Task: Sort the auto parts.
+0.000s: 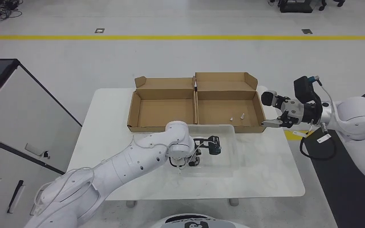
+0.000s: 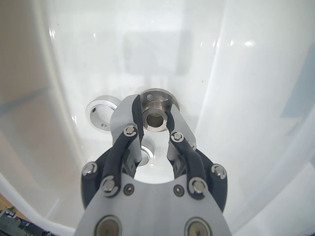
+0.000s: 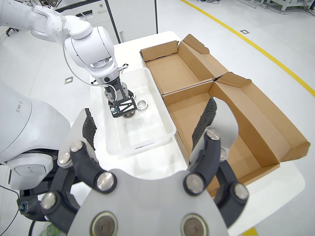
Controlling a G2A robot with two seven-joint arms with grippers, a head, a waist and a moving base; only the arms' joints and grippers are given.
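Note:
My left gripper (image 2: 153,120) is down inside the clear plastic bin (image 1: 228,165), shut on the neck of a flanged metal bushing (image 2: 157,110). A silver ring part (image 2: 101,114) lies on the bin floor just beside it, and another small round part (image 2: 147,153) shows under the fingers. From the right wrist view the left gripper (image 3: 123,108) stands in the bin (image 3: 157,121) next to the silver ring (image 3: 142,105). My right gripper (image 3: 150,126) hangs open and empty past the right-hand box, off the table's right side (image 1: 272,111).
Two open cardboard boxes (image 1: 162,108) (image 1: 225,105) stand side by side behind the bin. The right box holds two small metal parts (image 1: 242,116); the left one shows a bare floor. White tabletop (image 1: 268,171) lies free to the right of the bin.

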